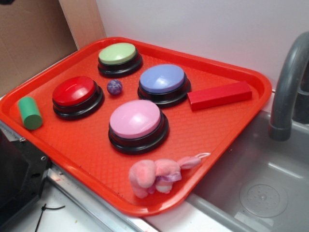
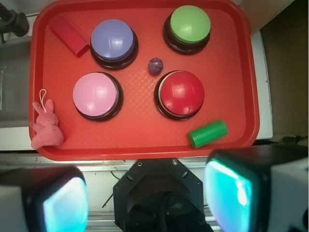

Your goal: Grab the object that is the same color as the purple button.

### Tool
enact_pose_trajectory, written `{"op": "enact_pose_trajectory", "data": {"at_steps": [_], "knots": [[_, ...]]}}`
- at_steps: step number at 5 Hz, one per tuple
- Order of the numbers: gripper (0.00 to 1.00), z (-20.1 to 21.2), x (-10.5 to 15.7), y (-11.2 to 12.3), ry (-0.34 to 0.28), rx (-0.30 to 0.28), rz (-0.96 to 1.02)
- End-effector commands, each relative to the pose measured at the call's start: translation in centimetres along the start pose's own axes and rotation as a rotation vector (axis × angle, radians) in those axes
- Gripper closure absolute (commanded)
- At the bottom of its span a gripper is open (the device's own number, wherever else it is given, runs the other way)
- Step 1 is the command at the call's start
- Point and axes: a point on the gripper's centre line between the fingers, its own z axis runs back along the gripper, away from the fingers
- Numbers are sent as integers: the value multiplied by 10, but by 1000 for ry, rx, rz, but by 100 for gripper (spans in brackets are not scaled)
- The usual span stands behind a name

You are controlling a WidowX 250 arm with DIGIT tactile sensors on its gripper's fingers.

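Ball: small mottled purple marble-like ball (image 2: 155, 65) lies mid-tray, among the four buttons, just beside the lavender-domed round push button (image 2: 114, 41).
Tray: red plastic tray (image 1: 72, 140).
Gripper: gripper (image 2: 147, 200) hangs off the tray's near edge, fingers spread wide, holding nothing.

One red tray (image 2: 145, 147) carries everything countable here. On it sit four large round push buttons on black bases: one purple button (image 2: 112, 40) at about eleven o'clock in the wrist view, one green button (image 2: 189, 24) at one o'clock, one pink button (image 2: 95, 94) at eight o'clock and one red button (image 2: 182, 93) at four o'clock. Among them lies one small purple ball (image 2: 155, 65), near the tray's centre. There is also one green cylinder (image 2: 207, 134) at five o'clock, one red block (image 2: 68, 35) at ten o'clock and one pink plush toy (image 2: 46, 128) at eight o'clock on the rim.
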Motion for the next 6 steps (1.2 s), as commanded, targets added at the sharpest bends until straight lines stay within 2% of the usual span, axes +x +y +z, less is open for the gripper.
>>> {"op": "enact_pose_trajectory", "data": {"at_steps": [1, 3, 4, 5, 6], "knots": [[0, 0, 0, 0, 0, 0, 0], [0, -24, 24, 7, -11, 20, -39], [0, -37, 37, 9, -67, 118, -40], [0, -48, 47, 9, -95, 152, -76], [0, -70, 61, 8, -150, 163, -90]]}}
